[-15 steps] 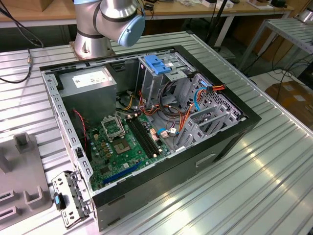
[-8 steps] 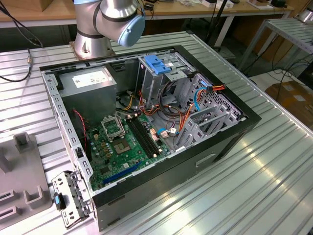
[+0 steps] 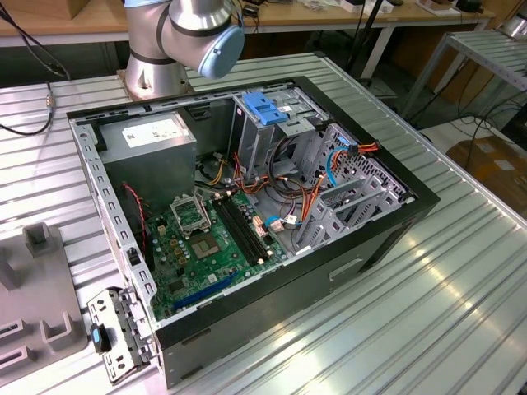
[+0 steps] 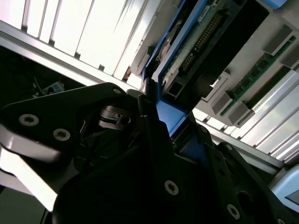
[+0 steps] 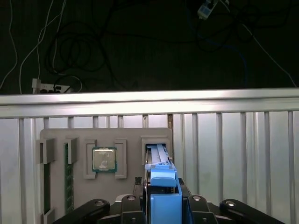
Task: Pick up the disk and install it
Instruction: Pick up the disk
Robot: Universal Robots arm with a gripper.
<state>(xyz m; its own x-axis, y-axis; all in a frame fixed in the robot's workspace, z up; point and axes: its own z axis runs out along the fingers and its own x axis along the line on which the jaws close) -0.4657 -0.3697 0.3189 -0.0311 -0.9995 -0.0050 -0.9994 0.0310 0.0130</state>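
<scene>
The open computer case [image 3: 387, 239] lies on the slatted metal table [image 3: 461, 313]. Inside it are the power-supply box [image 3: 152, 140], the motherboard [image 3: 206, 239] and the drive cage [image 3: 268, 111] with its blue top. Orange and blue cables [image 3: 311, 193] are bunched just beside the cage. At the exterior view's left, a grey fixture tray [image 3: 33, 288] sits on the table, apart from the case. In the first wrist view this tray carries a processor chip [image 5: 104, 159] in one recess and memory sticks [image 5: 68, 177] in slots near its edge.

The arm [image 3: 185, 33] has its base on the table behind the case, and its upper links run out of the exterior view. The gripper [image 5: 163, 205] points down over the tray. Its fingers [image 5: 132, 201] are clamped on the disk [image 5: 161, 179] — one against each blue side rail. The disk stands on edge, with its far end at the tray's rectangular recess — whether it touches the tray cannot be determined. In the second wrist view the disk's green circuit board and connector row face the camera.
</scene>
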